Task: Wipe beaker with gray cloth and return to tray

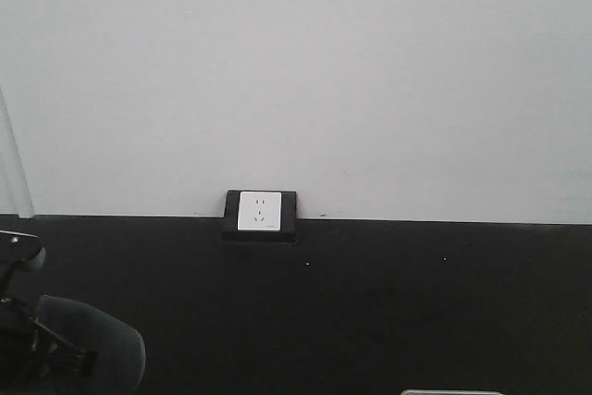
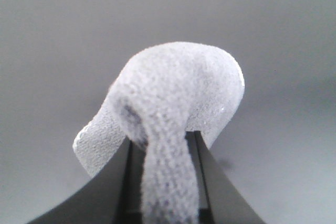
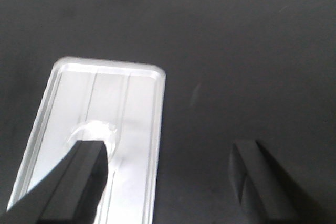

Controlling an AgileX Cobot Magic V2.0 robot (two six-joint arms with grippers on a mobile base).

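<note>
My left gripper (image 2: pixel 164 135) is shut on the gray cloth (image 2: pixel 173 87), which bulges above the jaws and hangs down between them. In the front view the cloth (image 1: pixel 88 349) and the left arm sit at the lower left corner. My right gripper (image 3: pixel 168 145) is wide open and empty, above the black table. Its left finger (image 3: pixel 84 171) hangs over the clear tray (image 3: pixel 139 129). A clear round glass shape, apparently the beaker (image 3: pixel 97 129), sits in the tray just beyond that fingertip and is partly hidden by it.
The black table (image 1: pixel 370 302) runs back to a white wall with a socket box (image 1: pixel 260 213) at its foot. A sliver of the tray shows at the bottom edge (image 1: pixel 453 392). A pale translucent strip (image 1: pixel 11 164) stands at the left edge; I cannot tell what it is.
</note>
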